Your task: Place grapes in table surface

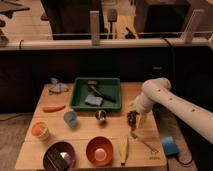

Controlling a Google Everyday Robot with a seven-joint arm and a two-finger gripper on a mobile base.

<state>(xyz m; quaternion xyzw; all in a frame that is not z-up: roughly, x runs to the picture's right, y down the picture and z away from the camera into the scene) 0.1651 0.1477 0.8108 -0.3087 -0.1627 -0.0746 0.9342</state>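
The grapes [132, 118], a small dark reddish-purple cluster, sit at the tip of my gripper [133, 119] over the right part of the tan wooden table surface [85, 131]. The white arm reaches in from the right and the gripper points down at the table. The grapes are low, at or just above the wood; I cannot tell whether they touch it.
A green tray [97, 93] with items stands at the back middle. A small metal cup [100, 116], a blue cup [70, 118], an orange cup [40, 130], a purple bowl [59, 155], an orange bowl [99, 150], a carrot [53, 108] and a blue sponge [169, 145] are around.
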